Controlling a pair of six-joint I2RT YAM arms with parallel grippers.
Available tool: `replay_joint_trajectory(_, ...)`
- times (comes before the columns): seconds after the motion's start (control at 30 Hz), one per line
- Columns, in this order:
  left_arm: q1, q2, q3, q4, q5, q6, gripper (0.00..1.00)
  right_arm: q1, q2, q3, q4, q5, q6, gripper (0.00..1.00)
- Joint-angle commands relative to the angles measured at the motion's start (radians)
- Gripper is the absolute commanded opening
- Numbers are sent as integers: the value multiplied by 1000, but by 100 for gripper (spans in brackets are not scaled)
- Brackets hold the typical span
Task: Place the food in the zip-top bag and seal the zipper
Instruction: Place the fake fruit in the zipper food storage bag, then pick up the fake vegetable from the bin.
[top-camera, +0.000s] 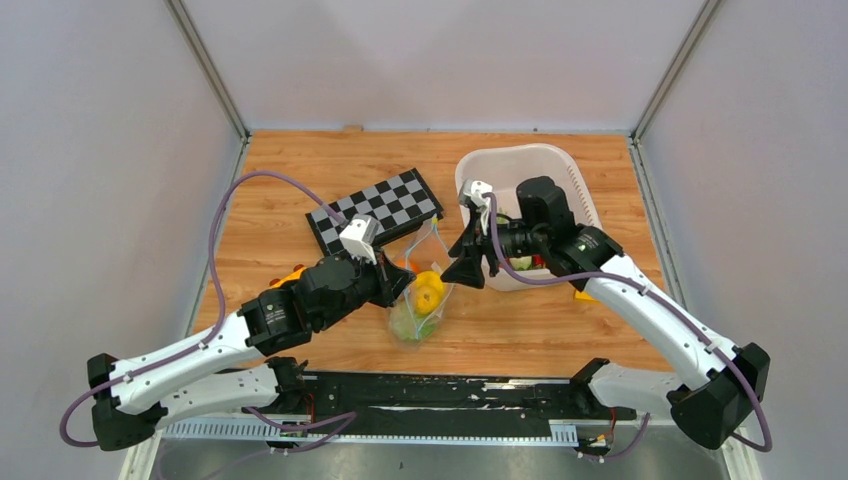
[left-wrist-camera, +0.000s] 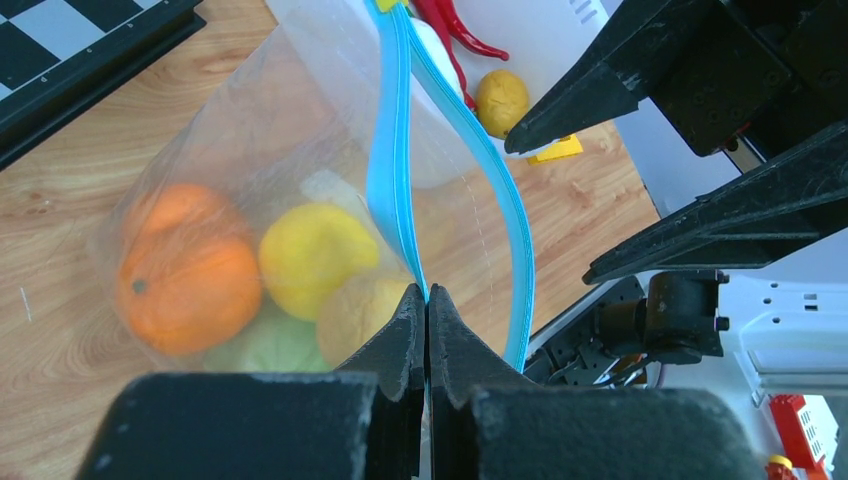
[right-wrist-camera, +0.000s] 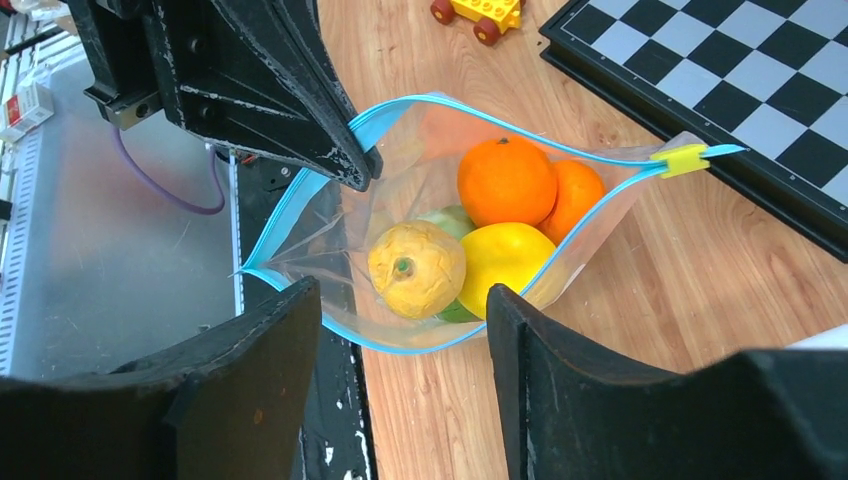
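Jaws first: your left gripper (left-wrist-camera: 427, 300) was clenched tight on the zipper (left-wrist-camera: 385, 180), pinching the teal-blue strip along one lip of the zip-top bag (right-wrist-camera: 330, 240). Your right gripper (right-wrist-camera: 402, 295) stood released, its two fingers spread apart above the bag's mouth with nothing between them.

You had the bag just in front of the chessboard (top-camera: 385, 205), on the side nearer the arm bases. Its mouth gaped in a lens shape, and the yellow slider (right-wrist-camera: 683, 158) sat at the end of the zipper closest to the chessboard. Inside lay two oranges (right-wrist-camera: 505, 180), a smooth yellow lemon (right-wrist-camera: 515, 255), a wrinkled yellow fruit (right-wrist-camera: 415, 268) and something green (right-wrist-camera: 450, 218) beneath them.

To the right of the chessboard stood the white basket (top-camera: 520, 150). Your left wrist view showed a red pepper (left-wrist-camera: 455, 30) and a yellow-brown piece (left-wrist-camera: 500, 100) in it. A yellow toy car (right-wrist-camera: 478, 12) sat on the wooden table (top-camera: 560, 330) near the chessboard's near-left corner, on the left arm's side.
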Motion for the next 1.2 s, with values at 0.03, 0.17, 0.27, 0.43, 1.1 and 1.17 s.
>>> replay_joint_trajectory(0.03,-3,-27,8,12,-24,0,0,4,-78,-1,110,91,29,67)
replay_joint_trajectory(0.17,-3,-36,5,4,-37,-1,0,3,-155,-51,193,342,73,75)
replay_joint_trajectory(0.27,-4,-38,3,0,-45,-1,0,-4,-193,-65,195,534,122,76)
replay_joint_trajectory(0.43,-4,-29,2,5,-43,2,0,-79,-152,-57,115,754,179,76)
replay_joint_trajectory(1.1,-3,-13,16,0,-20,4,0,-384,438,103,-167,486,72,95)
replay_joint_trajectory(1.17,-4,-18,13,-3,-21,1,0,-384,496,127,-175,479,65,95)
